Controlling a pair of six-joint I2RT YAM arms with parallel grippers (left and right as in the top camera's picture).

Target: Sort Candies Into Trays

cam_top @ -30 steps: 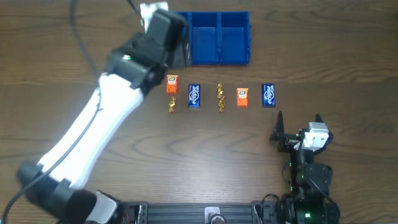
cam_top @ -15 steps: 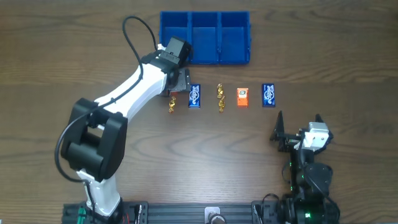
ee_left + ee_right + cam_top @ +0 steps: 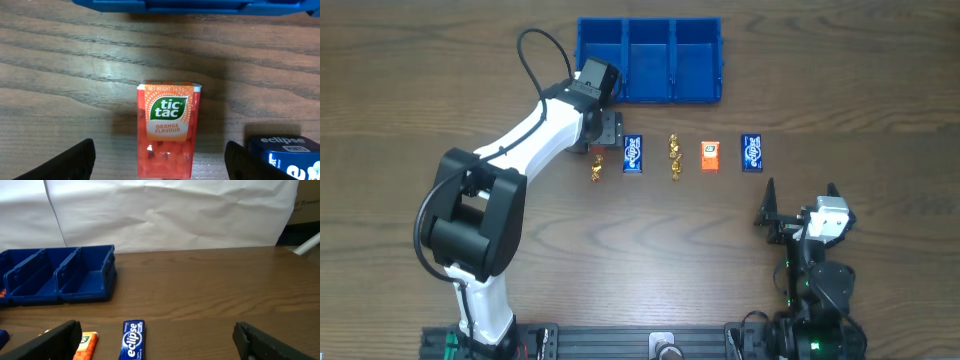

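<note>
The orange candy box [image 3: 169, 130] looks like a small hard plastic case with loose pellets inside. I judge it light and stiff, unlikely to crush under a firm pinch, though its glossy sides may be a little slippery. The best hold is probably across its narrow width, with one finger on each long edge about halfway along, so it does not swing or pivot when lifted.

In the top view the box lies flat on the table [image 3: 880, 90] under the left hand [image 3: 159, 160], in the upper middle-left of the frame. It is at the left end of the candy row, just below the lower left corner of the blue tray [image 3: 650, 60]. The left wrist view shows the left hand spread wide and holding nothing. One finger stands on each side of the box, with bare wood showing in both gaps, so neither finger touches it. The box sits roughly centred between them, with its white lid end pointing toward the tray.

A blue gum pack [image 3: 633, 153] lies just beside the box, close to one finger, and closing the hand could nudge it. A gold wrapped candy [image 3: 597, 170] lies just below in the top view.

The right hand [image 3: 798, 200] rests at the lower right of the top view, well apart from the row, open and empty
</note>
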